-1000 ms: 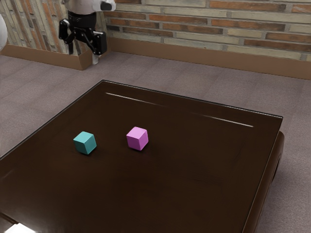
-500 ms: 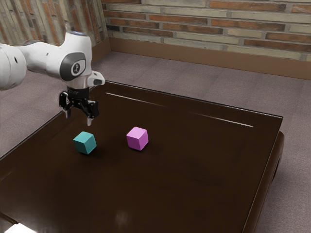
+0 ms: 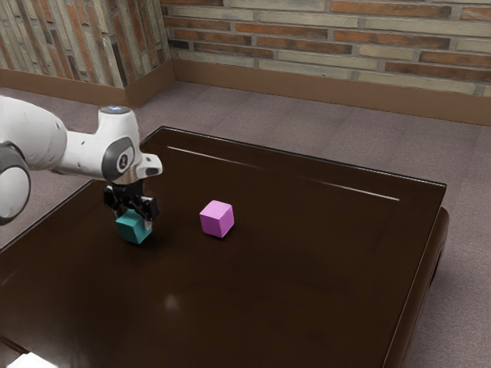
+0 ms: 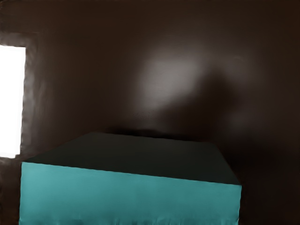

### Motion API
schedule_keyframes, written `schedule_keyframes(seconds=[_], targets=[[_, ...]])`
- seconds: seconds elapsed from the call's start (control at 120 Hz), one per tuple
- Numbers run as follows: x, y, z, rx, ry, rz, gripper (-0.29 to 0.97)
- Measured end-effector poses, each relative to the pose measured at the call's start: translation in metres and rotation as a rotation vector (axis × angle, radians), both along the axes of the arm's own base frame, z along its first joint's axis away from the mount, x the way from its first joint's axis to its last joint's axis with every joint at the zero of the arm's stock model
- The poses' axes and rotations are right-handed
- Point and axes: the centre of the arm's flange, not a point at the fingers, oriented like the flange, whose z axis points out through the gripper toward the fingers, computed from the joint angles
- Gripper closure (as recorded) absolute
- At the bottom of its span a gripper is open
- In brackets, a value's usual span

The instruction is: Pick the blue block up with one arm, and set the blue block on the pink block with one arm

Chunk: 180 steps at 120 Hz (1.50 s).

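Fingers (image 3: pixel 151 208) of black two-finger gripper (image 3: pixel 132 207) spread apart, straddling top of small teal-blue cube (image 3: pixel 134 228); not clamped. Cube sits on dark brown glossy table (image 3: pixel 307 253); pink cube (image 3: pixel 217 218) near, toward exterior view's right.

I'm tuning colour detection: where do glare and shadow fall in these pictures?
Exterior view: on the table, thin bright streaks near its far rim, and a faint shadow beside the blue block. Wrist view: a pale glare patch on the table; the blue block's top is dark, its near side brightly lit.
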Motion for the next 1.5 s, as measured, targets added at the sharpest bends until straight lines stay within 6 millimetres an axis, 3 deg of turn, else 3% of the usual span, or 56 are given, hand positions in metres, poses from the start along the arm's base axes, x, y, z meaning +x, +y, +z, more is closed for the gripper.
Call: schedule_keyframes(seconds=[0.133, 0.233, 0.358, 0.533, 0.633, 0.75, 0.858, 0.917, 1.033, 1.25, 1.317, 1.417, 1.5], targets=[[-0.001, 0.012, -0.010, 0.000, -0.005, -0.017, 0.00], [0.007, 0.010, -0.018, -0.003, -0.017, -0.039, 0.01], [0.009, 0.006, -0.026, -0.019, -0.024, -0.047, 0.10], [0.009, 0.006, -0.026, -0.026, -0.035, -0.051, 0.14], [0.012, 0.003, -0.008, -0.024, -0.060, -0.067, 0.26], [0.016, -0.001, 0.021, -0.026, -0.079, -0.083, 0.29], [0.048, -0.018, 0.076, -0.057, -0.144, -0.104, 0.30], [0.062, -0.027, 0.092, -0.088, -0.168, -0.103, 0.30], [0.084, -0.048, 0.099, -0.159, -0.188, -0.101, 0.30], [0.089, -0.087, 0.123, -0.206, -0.187, -0.140, 0.31], [0.094, -0.096, 0.119, -0.209, -0.177, -0.150, 0.31], [0.097, -0.106, 0.097, -0.221, -0.140, -0.155, 0.31], [0.105, -0.115, 0.094, -0.226, -0.143, -0.164, 0.31]])
